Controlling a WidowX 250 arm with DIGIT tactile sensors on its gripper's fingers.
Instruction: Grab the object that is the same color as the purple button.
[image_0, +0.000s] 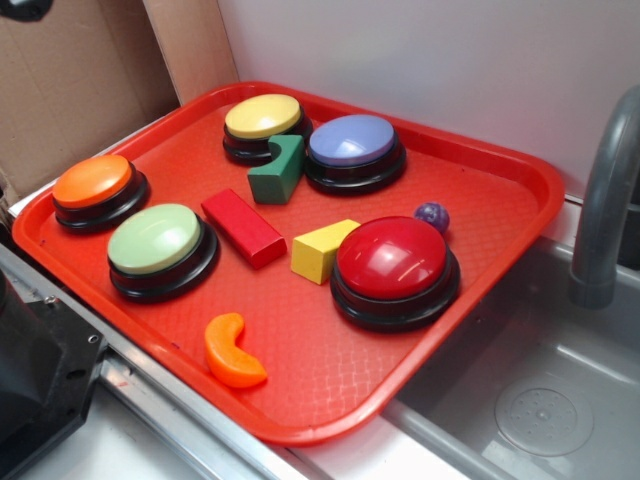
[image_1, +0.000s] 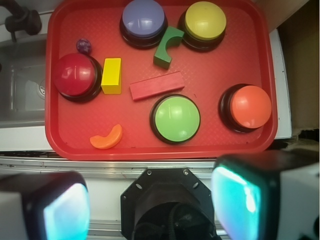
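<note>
The object, a tiny shiny purple ball (image_0: 432, 216) (image_1: 83, 46), lies on the red tray (image_0: 300, 400) (image_1: 250, 50) just behind the red-domed button (image_0: 393, 262) (image_1: 75, 76). The purple button (image_0: 354, 148) (image_1: 144, 21) stands at the tray's far side beside the yellow-domed button (image_0: 264, 124) (image_1: 205, 24). In the wrist view my gripper (image_1: 152, 202) hangs high above the tray's near edge, over the robot's black base, open with nothing between its two glowing pads (image_1: 237, 200). The exterior view shows just a bit of the gripper, at the top left corner.
Also on the tray are a green-domed button (image_0: 160, 245), an orange-domed button (image_0: 96, 188), a red bar block (image_0: 243, 227), a yellow block (image_0: 320, 250), a green arch block (image_0: 280, 170) and an orange crescent (image_0: 233, 352). A grey sink (image_0: 540, 380) with a faucet (image_0: 605, 200) lies beside the tray.
</note>
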